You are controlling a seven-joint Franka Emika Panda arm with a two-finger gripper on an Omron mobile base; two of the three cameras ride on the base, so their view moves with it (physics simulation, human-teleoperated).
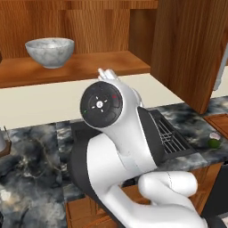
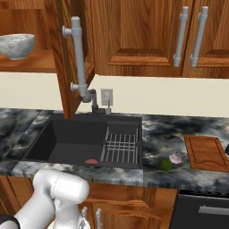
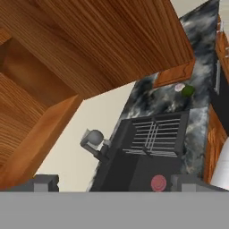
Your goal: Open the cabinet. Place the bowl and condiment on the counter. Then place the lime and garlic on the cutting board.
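We find the reddish-brown wood wall cabinet (image 1: pixel 187 49) standing open, its right door (image 2: pixel 71 53) swung outward over the sink, the long grey bar handle (image 2: pixel 78 60) facing the right base camera. On the cabinet's lower shelf (image 1: pixel 71 67), toward the left, sits the wide, round, pale grey-silver bowl (image 1: pixel 50 51), upright and alone on the visible part of the shelf. We cannot make out the small black condiment bottle.

Below lies the black and grey marbled stone counter (image 2: pixel 167 134). Set into it is the dark sink (image 2: pixel 67 141), with a grey wire rack (image 2: pixel 121 145) in its right half and a small pink item (image 2: pixel 91 161) on the basin floor near the front edge.

To the right of the sink, near the counter's front edge, the small round green lime (image 2: pixel 165 165) rests touching, or just beside, the whitish-pink garlic bulb (image 2: pixel 175 158). Further right lies the square brown wooden cutting board (image 2: pixel 205 153), bare, with both items off it.

In the hand view the gripper (image 3: pixel 114 184) shows its two dark fingertips (image 3: pixel 44 182) spread wide apart, released, with nothing between them, under the open cabinet.
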